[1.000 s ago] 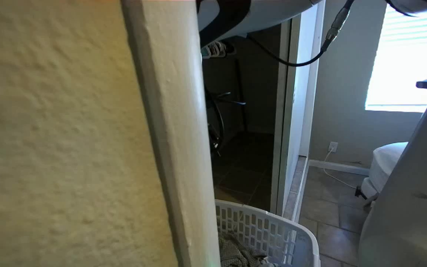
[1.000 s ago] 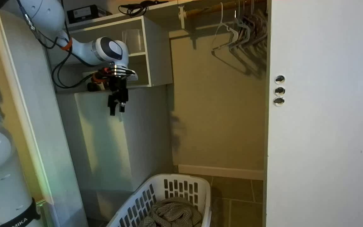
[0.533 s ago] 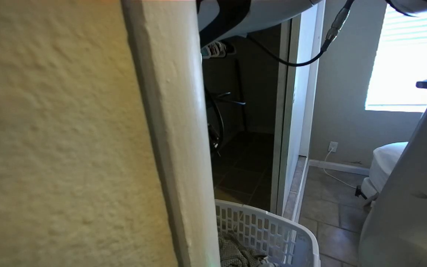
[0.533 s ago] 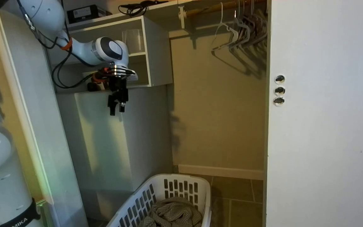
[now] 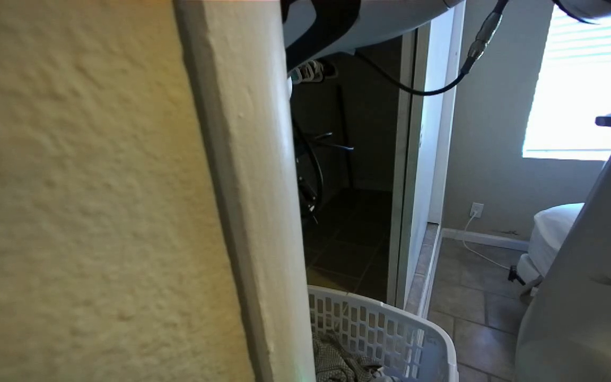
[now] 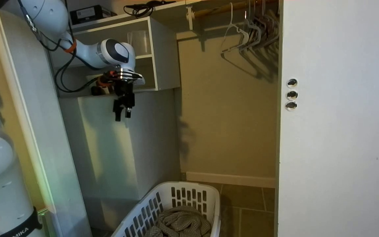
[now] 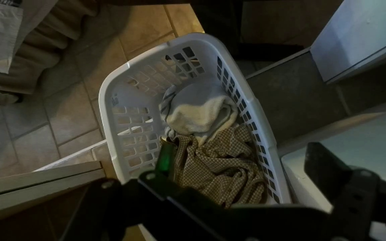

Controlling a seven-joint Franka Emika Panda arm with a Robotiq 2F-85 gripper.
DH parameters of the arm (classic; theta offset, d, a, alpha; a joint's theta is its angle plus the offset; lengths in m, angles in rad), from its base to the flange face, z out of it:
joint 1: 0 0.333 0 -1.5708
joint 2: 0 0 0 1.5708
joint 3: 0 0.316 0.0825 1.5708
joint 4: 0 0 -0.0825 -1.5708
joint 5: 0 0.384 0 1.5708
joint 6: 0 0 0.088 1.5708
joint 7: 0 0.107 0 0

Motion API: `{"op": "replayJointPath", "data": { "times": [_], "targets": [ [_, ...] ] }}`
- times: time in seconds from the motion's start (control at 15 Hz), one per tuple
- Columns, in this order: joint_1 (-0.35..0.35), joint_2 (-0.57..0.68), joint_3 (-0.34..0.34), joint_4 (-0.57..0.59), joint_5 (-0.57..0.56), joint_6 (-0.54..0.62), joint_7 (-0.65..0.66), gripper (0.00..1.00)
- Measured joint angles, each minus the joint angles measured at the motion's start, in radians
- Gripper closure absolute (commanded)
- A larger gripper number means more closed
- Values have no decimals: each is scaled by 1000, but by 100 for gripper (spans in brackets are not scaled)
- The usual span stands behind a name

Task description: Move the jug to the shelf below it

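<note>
Clear jug [image 6: 140, 43] stands above lower shelf [image 6: 149, 89], near right edge of shelf unit [image 6: 165, 56]; gripper [image 6: 123, 116] hangs lower, fingers [image 7: 325, 170] apart.

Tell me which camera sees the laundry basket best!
The wrist view: it looks down into the laundry basket, showing most of its rim and the checked cloth inside, though the hand hides some. Both exterior views cut it off at the bottom; in an exterior view a pale frame hides part too.
</note>
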Motion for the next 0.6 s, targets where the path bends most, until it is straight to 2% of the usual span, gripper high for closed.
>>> {"op": "replayJointPath", "data": {
  "times": [0.33, 0.6],
  "targets": [
    [1, -20, -55, -45, -5, 13, -134, 0],
    [1, -71, -84, -101, -19, 122, -313, 0]
  ]
}}
